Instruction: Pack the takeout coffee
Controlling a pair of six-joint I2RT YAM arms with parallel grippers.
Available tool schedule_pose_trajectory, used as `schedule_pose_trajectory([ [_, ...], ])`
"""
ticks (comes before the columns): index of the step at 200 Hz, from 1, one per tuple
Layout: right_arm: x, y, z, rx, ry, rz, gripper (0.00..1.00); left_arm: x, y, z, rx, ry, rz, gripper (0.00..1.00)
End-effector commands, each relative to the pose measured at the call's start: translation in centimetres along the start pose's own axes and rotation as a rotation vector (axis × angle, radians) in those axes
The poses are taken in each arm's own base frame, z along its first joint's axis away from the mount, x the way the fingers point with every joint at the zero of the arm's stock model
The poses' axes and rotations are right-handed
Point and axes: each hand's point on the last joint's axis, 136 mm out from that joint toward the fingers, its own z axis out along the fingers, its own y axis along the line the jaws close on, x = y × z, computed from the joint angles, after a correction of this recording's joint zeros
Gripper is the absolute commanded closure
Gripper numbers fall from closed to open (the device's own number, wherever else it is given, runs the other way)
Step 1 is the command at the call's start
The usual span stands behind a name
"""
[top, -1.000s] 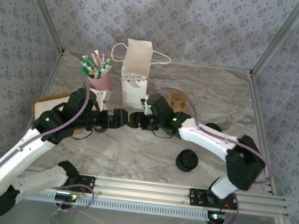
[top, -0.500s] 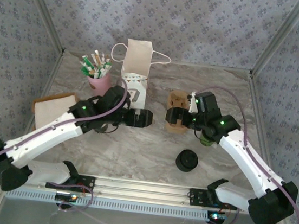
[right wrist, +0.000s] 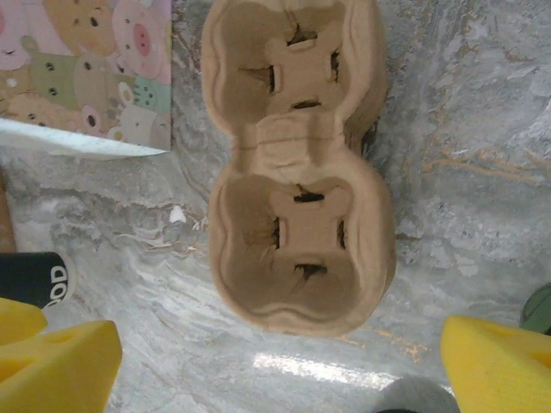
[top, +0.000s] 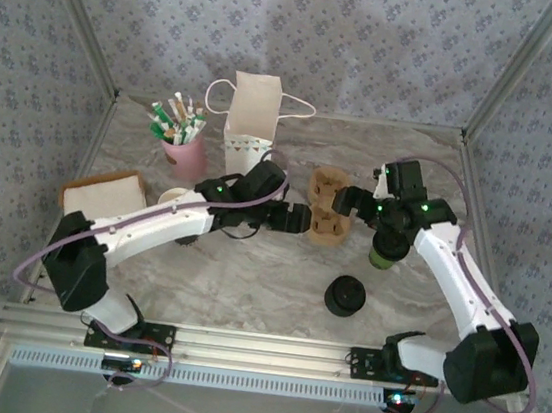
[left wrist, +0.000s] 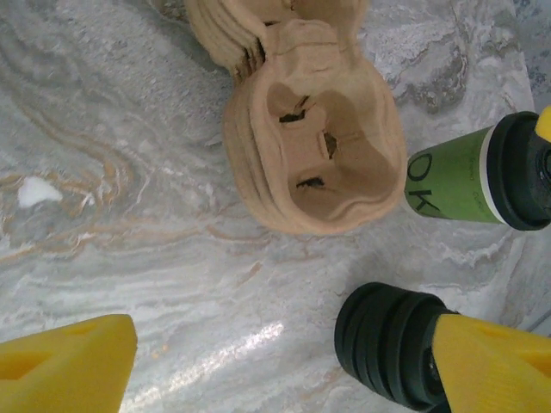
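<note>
The takeout coffee [top: 386, 250], a green paper cup with a black lid, stands on the marble right of a brown cardboard cup carrier [top: 327, 208]. In the left wrist view the takeout coffee [left wrist: 456, 176] sits at the right edge, beside the carrier [left wrist: 314, 146]. My left gripper [top: 300, 220] hovers just left of the carrier, open [left wrist: 284, 370], with bare marble between its yellow fingers [left wrist: 69, 366]. My right gripper [top: 350, 204] hangs at the carrier's right side, open [right wrist: 275, 366], the carrier's [right wrist: 297, 258] near end just beyond its fingers. Neither gripper touches the cup.
A stack of black lids [top: 346, 296] lies near the front; in the left wrist view the lids [left wrist: 387, 344] sit partly behind my right-hand finger. A white paper bag [top: 250, 128], a pink cup of sachets [top: 184, 150], an open dark cup [top: 173, 197] and a napkin box [top: 106, 196] stand at the back left.
The left arm swept right from beside the bag to the carrier's left side. The right gripper drew back right from over the carrier. The open dark cup is now uncovered.
</note>
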Motion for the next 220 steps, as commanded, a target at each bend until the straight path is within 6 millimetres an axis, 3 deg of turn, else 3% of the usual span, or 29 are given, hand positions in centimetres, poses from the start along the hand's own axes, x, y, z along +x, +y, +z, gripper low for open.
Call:
schedule_pose_trajectory([
  [1, -0.8, 1.3, 1.0, -0.004, 0.042, -0.059, 0.07, -2.1, -0.9, 0.7, 0.067, -0.031, -0.024, 0.23],
  [26, -1.7, 1.2, 2.2, 0.082, 0.066, -0.12, 0.13, -2.2, -0.2, 1.6, 0.075, -0.029, -0.044, 0.37],
  [53, -2.1, 0.9, 3.5, 0.171, 0.09, -0.156, 0.2, -2.3, 0.3, 2.7, 0.099, -0.015, -0.063, 0.43],
  [108, -2.8, 0.7, 6.2, 0.316, 0.162, -0.219, 0.2, -2.2, 1.4, 4.0, 0.086, -0.018, -0.041, 0.44],
  [220, -3.1, 1.0, 10.0, 0.391, 0.265, -0.261, 0.39, -1.0, 3.2, 4.6, 0.058, -0.036, 0.0, 0.45],
])
